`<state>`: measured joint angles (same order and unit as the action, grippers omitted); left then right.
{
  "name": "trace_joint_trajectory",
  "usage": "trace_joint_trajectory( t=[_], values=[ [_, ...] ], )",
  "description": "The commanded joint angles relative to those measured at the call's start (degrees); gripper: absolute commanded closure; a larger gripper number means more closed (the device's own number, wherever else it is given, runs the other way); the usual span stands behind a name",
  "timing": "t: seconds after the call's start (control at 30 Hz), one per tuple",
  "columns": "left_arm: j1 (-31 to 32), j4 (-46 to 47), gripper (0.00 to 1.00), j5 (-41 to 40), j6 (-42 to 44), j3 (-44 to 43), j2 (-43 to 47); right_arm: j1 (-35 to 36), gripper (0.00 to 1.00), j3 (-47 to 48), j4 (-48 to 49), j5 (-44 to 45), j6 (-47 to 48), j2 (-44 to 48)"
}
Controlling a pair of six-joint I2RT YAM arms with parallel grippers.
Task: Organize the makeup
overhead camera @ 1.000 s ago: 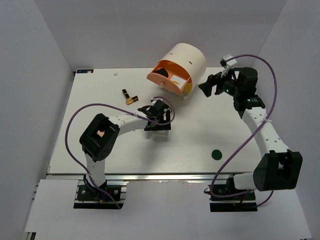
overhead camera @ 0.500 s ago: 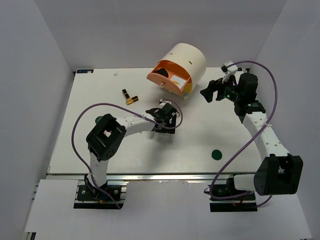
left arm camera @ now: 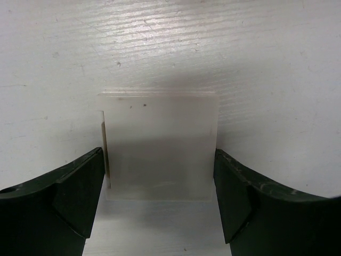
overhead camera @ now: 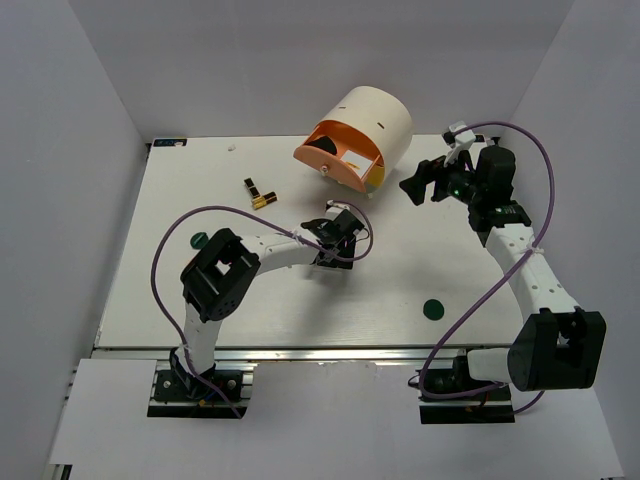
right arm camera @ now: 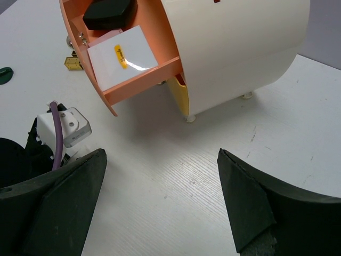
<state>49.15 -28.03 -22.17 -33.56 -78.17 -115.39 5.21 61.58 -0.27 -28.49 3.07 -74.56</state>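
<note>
Some of the tidying looks done. In the right wrist view, the open orange plastic drawer (right arm camera: 139, 80) of the big cream cylinder (right arm camera: 240, 48) holds a black rounded-square compact (right arm camera: 109, 13) and a white square palette with a yellow mark (right arm camera: 123, 56).

More is left on the white table (overhead camera: 200, 300). Seen from above, two black-and-gold lipstick tubes (overhead camera: 258, 194) lie at about 10 o'clock from the left pincer (left arm camera: 159, 181). A dark green round disc (overhead camera: 432, 309) sits at 4 o'clock from it, well apart. A second small green piece (overhead camera: 198, 240) sits at 9 o'clock.

The step now looks like picking up the pale white square palette (left arm camera: 160, 138). It lies flat on the table, right between the left pincer's two black fingers (left arm camera: 69, 192). Each finger is right at one side of it. I cannot tell if they squeeze it yet.

This palette is square, so it has no long side. Its edges line up straight with the fingers. The lipstick tubes do have a long side. One runs from about 11 o'clock to 5 o'clock, the other from about 2 o'clock to 8 o'clock.

The right pincer (right arm camera: 161, 176) is spread wide and holds nothing. It hangs at 3 o'clock from the drawer.
</note>
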Motion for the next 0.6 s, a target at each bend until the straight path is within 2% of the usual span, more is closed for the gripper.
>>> trace_joint_trajectory(
  t=[0.0, 0.13, 0.17, 0.27, 0.3, 0.33, 0.57],
  values=[
    [-0.1, -4.5, 0.38, -2.1, 0.9, 1.1, -1.9, -0.3, 0.11, -0.7, 1.4, -0.3, -0.7, 1.9],
    [0.0, -4.8, 0.60, -2.6, 0.9, 0.3, 0.2, -0.4, 0.11, -1.1, 1.4, -0.1, -0.4, 2.2],
    [0.0, -4.9, 0.70, -2.6, 0.9, 0.0, 1.6, -0.4, 0.11, -1.3, 1.4, 0.1, -0.3, 2.3],
    [0.0, -4.9, 0.86, -2.1, 0.5, -0.5, 4.7, -0.4, 0.11, -1.3, 1.2, 0.3, 0.2, 2.4],
    [0.0, -4.8, 0.96, -1.6, 0.3, -0.5, 7.5, -0.5, 0.11, -1.3, 1.2, 0.4, 0.2, 2.3],
    [0.0, -4.8, 1.00, -1.3, -0.1, -0.7, 9.0, -0.4, 0.11, -1.3, 1.2, 0.3, 0.3, 2.3],
    [-0.1, -4.3, 1.00, -1.0, 0.9, -4.9, 23.4, -0.9, 0.18, -2.2, 1.2, -0.6, 0.0, 2.0]
  ],
)
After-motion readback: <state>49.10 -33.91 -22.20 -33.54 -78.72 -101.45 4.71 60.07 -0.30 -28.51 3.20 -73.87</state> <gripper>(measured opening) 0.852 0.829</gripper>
